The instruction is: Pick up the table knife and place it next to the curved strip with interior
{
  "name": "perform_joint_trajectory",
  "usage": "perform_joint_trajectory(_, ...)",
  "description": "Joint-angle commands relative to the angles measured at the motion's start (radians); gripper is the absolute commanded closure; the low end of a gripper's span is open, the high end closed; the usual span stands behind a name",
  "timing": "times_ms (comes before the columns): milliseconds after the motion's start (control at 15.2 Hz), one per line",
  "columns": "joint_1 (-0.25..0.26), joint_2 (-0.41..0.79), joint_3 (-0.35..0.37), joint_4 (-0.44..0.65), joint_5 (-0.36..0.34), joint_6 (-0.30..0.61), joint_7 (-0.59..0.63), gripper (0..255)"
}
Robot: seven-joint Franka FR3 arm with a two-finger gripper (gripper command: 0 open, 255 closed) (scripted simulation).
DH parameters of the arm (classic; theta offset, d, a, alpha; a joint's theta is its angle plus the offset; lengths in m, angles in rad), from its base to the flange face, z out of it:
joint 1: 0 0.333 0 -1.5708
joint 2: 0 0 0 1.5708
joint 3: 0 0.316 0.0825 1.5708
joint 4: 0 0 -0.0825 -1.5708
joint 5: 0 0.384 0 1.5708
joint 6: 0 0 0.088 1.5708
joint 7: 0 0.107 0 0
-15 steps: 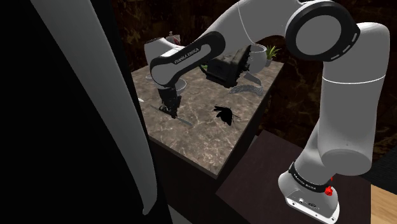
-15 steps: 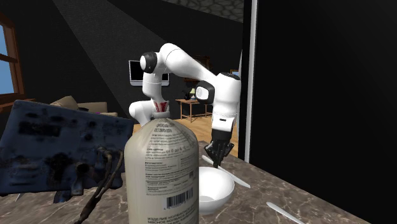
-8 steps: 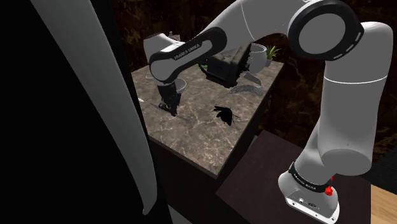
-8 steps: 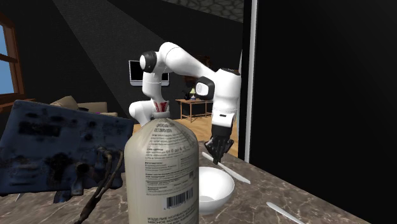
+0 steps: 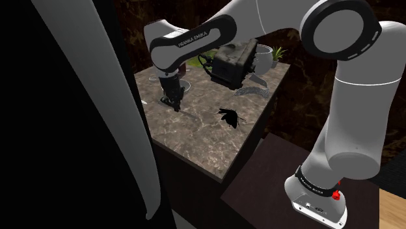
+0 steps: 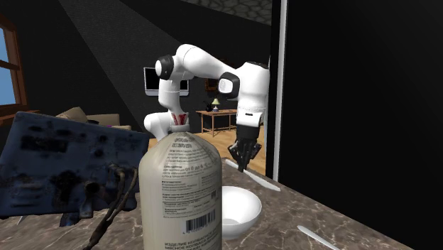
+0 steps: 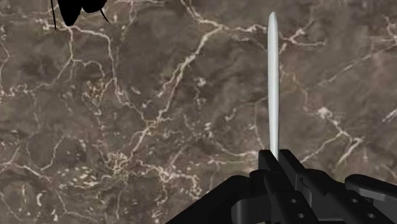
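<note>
A: Found the jaws pinched narrow on the table knife [image 7: 272, 89], gripped near one end.
B: Looked like what?
A: Looked slim, straight and smooth, pale grey, tapered to a narrow tip.
B: Held where?
A: Held above the desk [image 7: 146, 133], beyond a glossy white bowl [image 6: 240, 207] in the second exterior view, well apart from the grey curved strip [image 5: 252, 93].
B: And the desk?
A: Showed polished brown marble, laced with pale veins.

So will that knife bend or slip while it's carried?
Probably stiff: the table knife juts straight from the gripper without drooping. It looks thin and smooth, so it might swivel or slip, being clasped near one end.
</note>
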Motion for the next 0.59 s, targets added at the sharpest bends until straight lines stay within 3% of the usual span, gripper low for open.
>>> perform_joint_trajectory(0,0.0,-0.009,0.001,0.016,0.001,-0.026,0.0,255)
perform_joint_trajectory(528,0.001,-0.032,0.002,0.093,0.005,-0.125,-0.004,255)
